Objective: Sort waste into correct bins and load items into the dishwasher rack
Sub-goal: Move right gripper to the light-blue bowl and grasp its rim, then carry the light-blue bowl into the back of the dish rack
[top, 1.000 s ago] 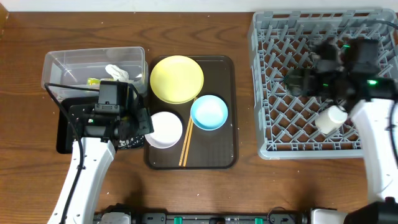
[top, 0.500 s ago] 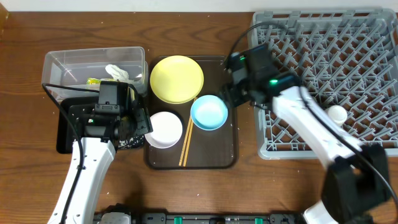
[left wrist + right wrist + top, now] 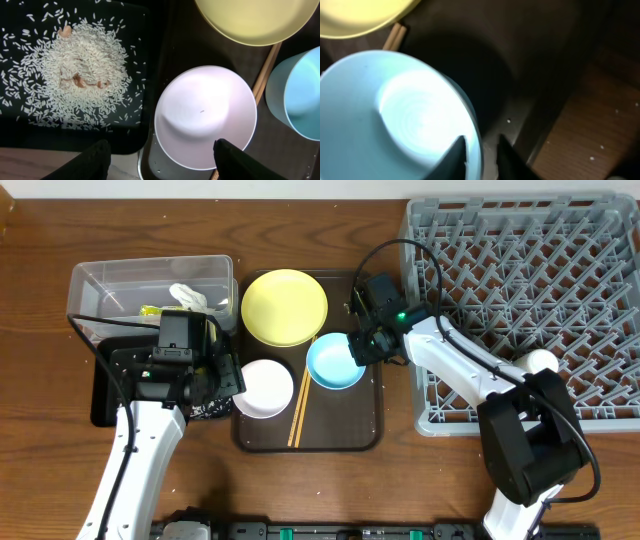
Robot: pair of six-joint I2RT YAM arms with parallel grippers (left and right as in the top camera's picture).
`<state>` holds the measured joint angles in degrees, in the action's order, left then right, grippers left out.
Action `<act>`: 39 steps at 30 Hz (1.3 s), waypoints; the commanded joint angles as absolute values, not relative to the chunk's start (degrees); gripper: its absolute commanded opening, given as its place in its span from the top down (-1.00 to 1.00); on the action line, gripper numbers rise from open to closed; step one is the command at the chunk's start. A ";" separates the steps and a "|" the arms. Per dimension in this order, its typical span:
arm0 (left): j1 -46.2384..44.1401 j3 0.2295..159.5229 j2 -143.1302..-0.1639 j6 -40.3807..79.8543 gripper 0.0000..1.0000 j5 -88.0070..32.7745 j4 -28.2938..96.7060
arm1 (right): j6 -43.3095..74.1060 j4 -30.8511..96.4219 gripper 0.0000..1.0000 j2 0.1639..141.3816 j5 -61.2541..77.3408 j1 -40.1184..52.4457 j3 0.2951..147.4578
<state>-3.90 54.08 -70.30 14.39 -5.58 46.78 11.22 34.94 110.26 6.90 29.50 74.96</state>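
On the brown serving tray the light blue bowl (image 3: 332, 362) has my right gripper (image 3: 358, 345) at its right rim. In the right wrist view one finger sits inside the bowl (image 3: 385, 110) and the other outside, and the gripper (image 3: 482, 152) is closing on the rim. My left gripper (image 3: 160, 162) is open over the white bowl's (image 3: 205, 115) near edge, beside the black tray (image 3: 150, 75) of rice (image 3: 85, 70). The yellow plate (image 3: 285, 307) and chopsticks (image 3: 299, 415) lie on the serving tray. A small pale cup (image 3: 540, 363) lies in the dishwasher rack (image 3: 412, 280).
The clear tub (image 3: 110, 280) at the left holds crumpled white paper (image 3: 190, 295) and a wrapper (image 3: 150, 311). The brown serving tray (image 3: 360, 430) lies between the bins and the rack. A black cable loops over the rack's left wall.
My right arm swung left from the rack to the light blue bowl and is closing its jaws on the rim. The cup stayed in the rack. The left arm has not moved.
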 commanded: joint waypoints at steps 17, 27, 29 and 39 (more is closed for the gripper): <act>-3.77 54.46 -70.41 14.70 -0.37 -4.89 47.11 | 12.23 38.22 0.98 110.91 6.44 29.71 75.31; -3.77 54.46 -70.41 14.70 -0.37 -4.89 47.11 | 9.54 38.28 0.98 103.18 -1.85 26.70 80.44; -3.77 54.46 -70.41 14.72 -0.37 -4.89 47.11 | 8.19 36.64 0.98 100.38 -8.47 25.76 82.35; -3.77 54.46 -70.41 14.70 -0.38 -4.89 47.11 | -7.05 20.93 0.98 97.32 -37.91 20.88 84.53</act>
